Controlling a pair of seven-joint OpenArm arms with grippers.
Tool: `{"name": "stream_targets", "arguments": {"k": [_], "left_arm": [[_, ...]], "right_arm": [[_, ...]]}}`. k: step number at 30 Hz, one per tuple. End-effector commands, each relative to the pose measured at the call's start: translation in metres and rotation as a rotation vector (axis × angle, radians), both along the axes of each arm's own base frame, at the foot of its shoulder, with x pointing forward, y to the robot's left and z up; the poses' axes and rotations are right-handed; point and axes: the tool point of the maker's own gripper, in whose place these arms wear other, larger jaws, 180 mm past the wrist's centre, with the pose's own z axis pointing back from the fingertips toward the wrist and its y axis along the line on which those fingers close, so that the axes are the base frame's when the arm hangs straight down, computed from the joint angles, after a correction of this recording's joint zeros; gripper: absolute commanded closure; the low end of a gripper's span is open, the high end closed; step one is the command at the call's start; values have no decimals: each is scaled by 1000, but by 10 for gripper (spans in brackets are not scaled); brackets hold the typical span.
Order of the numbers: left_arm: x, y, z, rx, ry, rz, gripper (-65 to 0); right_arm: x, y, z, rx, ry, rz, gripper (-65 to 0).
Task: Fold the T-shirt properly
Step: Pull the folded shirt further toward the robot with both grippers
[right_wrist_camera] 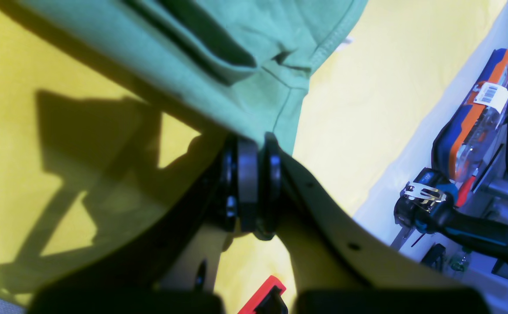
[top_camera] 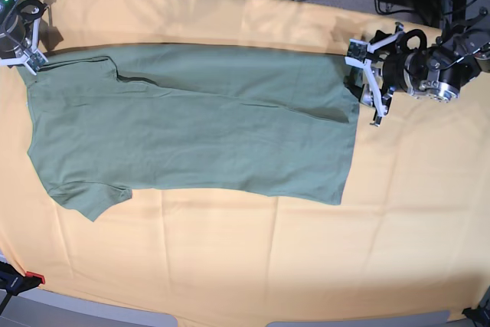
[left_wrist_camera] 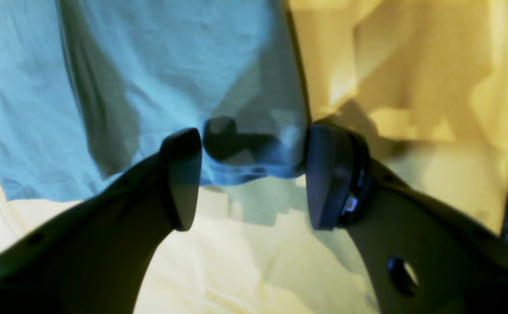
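Pinching the T-shirt [right_wrist_camera: 236, 87] with my right end effector [right_wrist_camera: 257, 144]; my left end effector [left_wrist_camera: 254, 174] is spread open by its hem.

T-shirt [top_camera: 199, 135]: soft matt knit cloth, stitched hems, lightly creased. Yellow-orange cloth [top_camera: 253, 258]: matt woven fabric, gently wrinkled. Left gripper [left_wrist_camera: 249, 174] fingers [left_wrist_camera: 184, 179]: dark, smooth, matt plastic. Right gripper [right_wrist_camera: 257, 192] pads [right_wrist_camera: 247, 183]: black, smooth, slight sheen.
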Motion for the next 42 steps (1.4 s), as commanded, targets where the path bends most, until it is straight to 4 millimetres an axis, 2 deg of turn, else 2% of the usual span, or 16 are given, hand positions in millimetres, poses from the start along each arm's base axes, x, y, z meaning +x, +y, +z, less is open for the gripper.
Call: {"name": "stream_targets", "arguments": {"k": [1, 4, 9, 10, 13, 17, 21, 23, 28, 34, 36, 42], "left_arm": [[9, 1, 6, -5, -30, 6, -375], [8, -3, 7, -25, -25, -1, -328], [8, -3, 8, -25, -26, -1, -111], [8, -3, 8, -25, -28, -3, -91], [11, -9, 16, -41, -43, -15, -84], [20, -16, 28, -74, -65, -13, 0], [36, -18, 36, -99, -133, 32, 0], [38, -18, 38, -96, -138, 31, 0], [17, -11, 31, -55, -33, -15, 0], [8, 4, 36, -24, -9, -17, 0], [1, 2, 42, -41, 9, -15, 0], [-20, -8, 59, -90, 54, -29, 0]], "right_arm": [[8, -4, 11, -28, -29, 11, 0], [8, -4, 11, -27, -29, 11, 0], [8, -4, 11, -27, -30, 11, 0], [8, -4, 11, -28, -30, 11, 0], [8, -4, 11, -28, -29, 11, 0], [8, -4, 11, -29, -29, 10, 0], [8, -5, 11, -30, -27, 9, 0], [7, -4, 9, -28, -17, 16, 0], [-6, 6, -2, -10, 94, 90, 0], [-16, -11, 3, -96, 162, 102, 0], [-21, -11, 6, -116, 183, 130, 0], [-39, 5, 12, -150, 240, 177, 0]]}}
